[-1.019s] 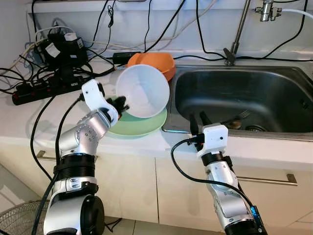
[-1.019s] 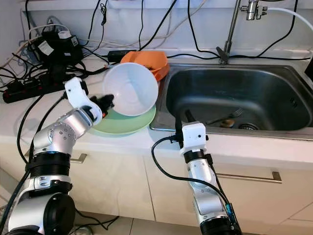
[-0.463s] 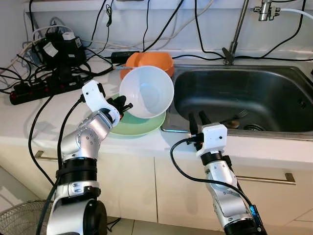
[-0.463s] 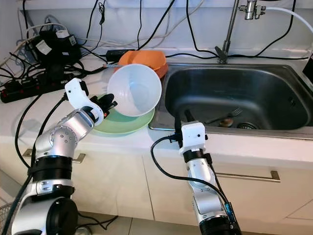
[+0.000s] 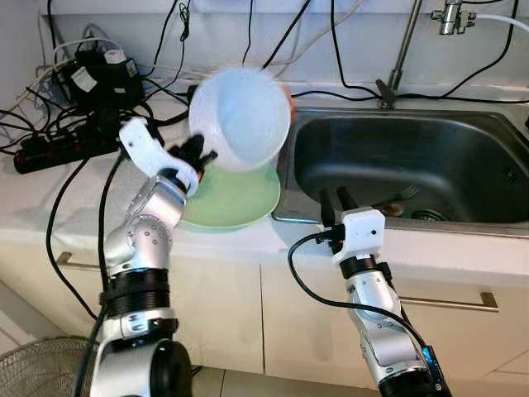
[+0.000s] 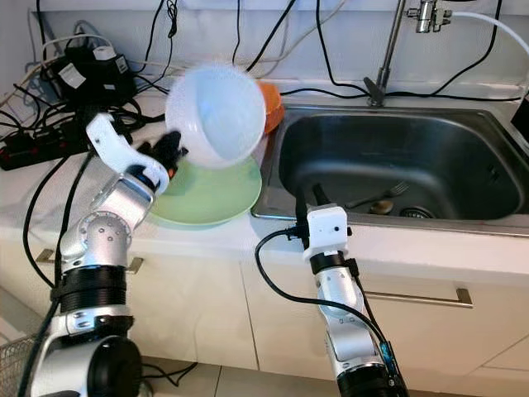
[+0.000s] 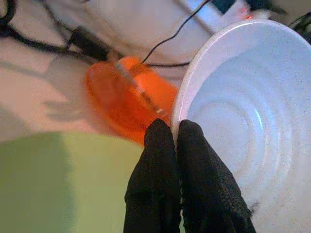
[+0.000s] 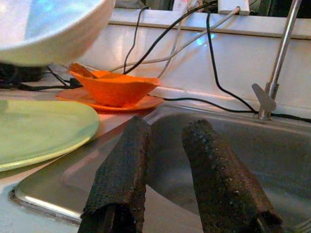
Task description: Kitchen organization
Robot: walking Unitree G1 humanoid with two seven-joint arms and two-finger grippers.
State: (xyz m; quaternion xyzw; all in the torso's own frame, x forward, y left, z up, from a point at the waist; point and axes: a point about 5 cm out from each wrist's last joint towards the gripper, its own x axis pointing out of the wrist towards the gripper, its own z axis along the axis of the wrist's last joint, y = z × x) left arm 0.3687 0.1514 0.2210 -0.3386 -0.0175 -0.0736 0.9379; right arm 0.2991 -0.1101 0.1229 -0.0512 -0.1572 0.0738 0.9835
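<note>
The left gripper (image 7: 175, 145) has its fingers pinched on the rim of the white bowl (image 5: 240, 118), held in the air over the green plate (image 5: 235, 198) on the tabletop, left of the sink (image 5: 388, 157). Placing it seems undone. The right gripper (image 8: 167, 160) waits near the sink's edge, fingers narrowly apart

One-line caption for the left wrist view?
Left tool pinches the white bowl rim above the green plate, orange bowl behind.
</note>
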